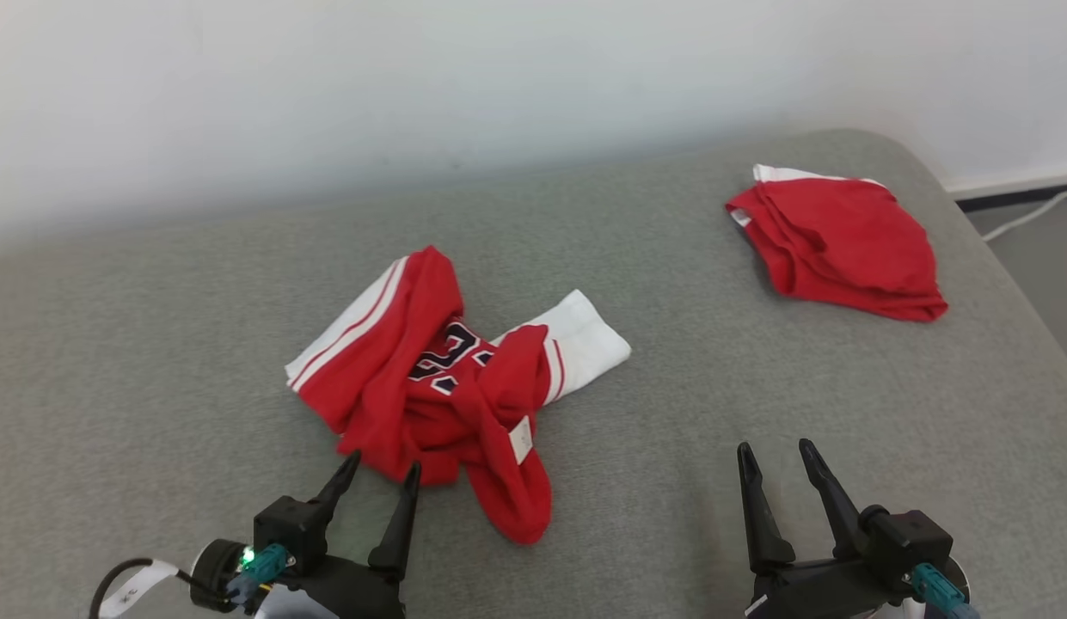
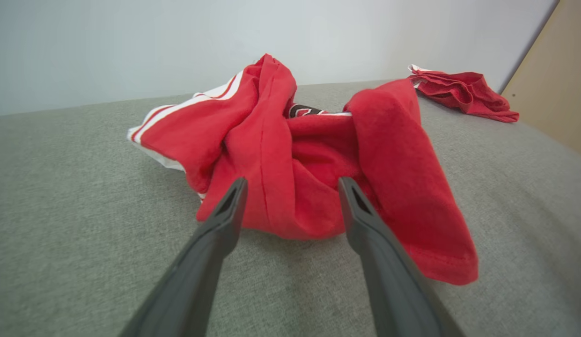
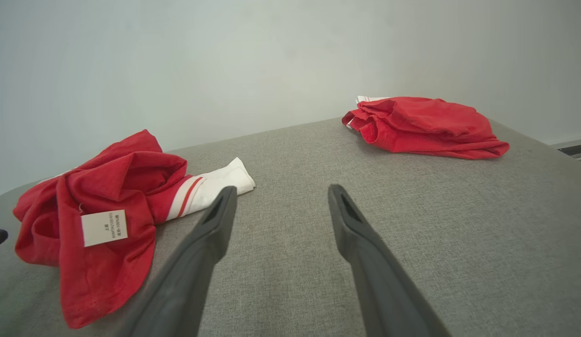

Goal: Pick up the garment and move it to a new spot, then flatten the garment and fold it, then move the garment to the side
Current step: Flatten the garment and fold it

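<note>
You've got a grey padded surface [image 1: 155, 387] against a pale wall [image 1: 327, 86]. The garment [image 1: 430, 378] sits crumpled mid-frame, its print [image 1: 447, 357] half buried in folds, so you can't read it. Another red pile [image 1: 843, 249] lies upper right. Left gripper [image 1: 384, 462]: jaws wide, tips right at the garment's near edge. Right gripper [image 1: 775, 445]: wide too, holding nothing, lower right.

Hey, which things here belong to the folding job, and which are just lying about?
Job: crumpled red-and-white jersey, mid-surface; left gripper, open at its near edge; right gripper, open, apart from it; grey padded surface.
Lying about: folded red garment, far right corner; white cable on the floor.
</note>
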{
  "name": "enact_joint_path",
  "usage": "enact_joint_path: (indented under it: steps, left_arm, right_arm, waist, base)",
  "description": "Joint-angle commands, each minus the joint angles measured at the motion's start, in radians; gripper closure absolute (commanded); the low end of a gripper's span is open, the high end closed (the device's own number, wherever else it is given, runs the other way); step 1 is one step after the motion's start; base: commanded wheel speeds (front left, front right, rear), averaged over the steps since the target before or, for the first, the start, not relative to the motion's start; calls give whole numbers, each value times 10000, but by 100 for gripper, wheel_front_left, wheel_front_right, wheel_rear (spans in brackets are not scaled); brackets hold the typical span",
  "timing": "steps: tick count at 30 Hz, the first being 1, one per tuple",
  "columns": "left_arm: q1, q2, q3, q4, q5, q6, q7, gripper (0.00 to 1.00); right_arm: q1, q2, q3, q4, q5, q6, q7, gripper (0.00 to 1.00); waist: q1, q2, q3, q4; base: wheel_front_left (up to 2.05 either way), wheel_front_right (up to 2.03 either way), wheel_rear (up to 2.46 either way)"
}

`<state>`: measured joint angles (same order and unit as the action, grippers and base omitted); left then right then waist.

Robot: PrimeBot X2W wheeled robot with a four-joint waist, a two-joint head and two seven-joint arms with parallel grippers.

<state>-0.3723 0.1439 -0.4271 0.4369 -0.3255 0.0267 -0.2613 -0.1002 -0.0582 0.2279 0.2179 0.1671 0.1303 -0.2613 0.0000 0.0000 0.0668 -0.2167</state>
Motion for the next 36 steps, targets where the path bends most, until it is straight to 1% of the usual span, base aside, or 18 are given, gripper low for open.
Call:
enact_joint_path:
  steps: [1,5,8,9,10,11,15,18,21,22,25,27,30,31,36]
  left_arm:
    - [-120,6,31,154,72,44,-55,0]
    - [-407,-56,66,898,120,144,-56,0]
    - [-599,-120,94,1448,110,85,-54,0]
    - [-654,-138,115,1589,120,60,-53,45]
    - [-730,-176,163,1682,99,62,-53,95]
    - [-768,-201,170,1838,126,56,-51,100]
    - [-784,-345,328,2045,135,28,-51,100]
    - [-592,-389,542,1718,116,-61,-52,100]
    - [-395,-288,694,1142,271,-13,-50,100]
    - [-300,-110,792,648,359,-16,-50,100]
    - [-35,375,930,-220,469,112,-2,100]
    - [66,810,1072,-920,511,141,283,100]
    - [251,1527,1332,-2176,510,177,927,100]
    - [251,1527,1332,-2176,510,177,927,100]
    - [490,2545,1737,-4247,517,272,2122,100]
  right_arm:
    - [-101,-14,-3,5,65,9,-54,0]
    - [-102,9,-22,36,95,9,-54,0]
    - [-130,25,-35,40,91,9,-54,0]
    - [-127,28,-40,48,90,9,-54,0]
    - [-121,32,-47,49,80,9,-54,0]
    - [-118,36,-60,51,64,9,-55,0]
    - [-83,45,-58,66,10,9,-55,0]
    - [69,44,-176,67,-16,9,-55,0]
    - [221,24,-307,109,-23,9,-53,0]
    - [328,27,-362,99,-6,9,-55,0]
    - [488,29,-375,100,45,9,-55,0]
    - [589,33,-407,92,36,9,-53,0]
    - [653,44,-459,40,32,9,-55,0]
    - [653,44,-459,40,32,9,-55,0]
    - [729,61,-533,14,49,9,-55,0]
  waist:
    - [0,0,254,-387]
    - [0,0,336,-646]
    - [0,0,347,-703]
    - [0,0,339,-706]
    - [0,0,327,-694]
    - [0,0,303,-672]
    - [0,0,157,-525]
    - [0,0,-18,-299]
    - [0,0,-270,29]
    - [0,0,-456,268]
    - [0,0,-693,575]
    - [0,0,-799,754]
    - [0,0,-858,955]
    - [0,0,-858,955]
    - [0,0,-867,1095]
  base:
    - [0,0,0]
    - [0,0,0]
    - [0,0,0]
    - [0,0,0]
    - [0,0,0]
    - [0,0,0]
    - [0,0,0]
    - [0,0,0]
    - [0,0,0]
    - [0,0,0]
    - [0,0,0]
    - [0,0,0]
    - [0,0,0]
    - [0,0,0]
    - [0,0,0]
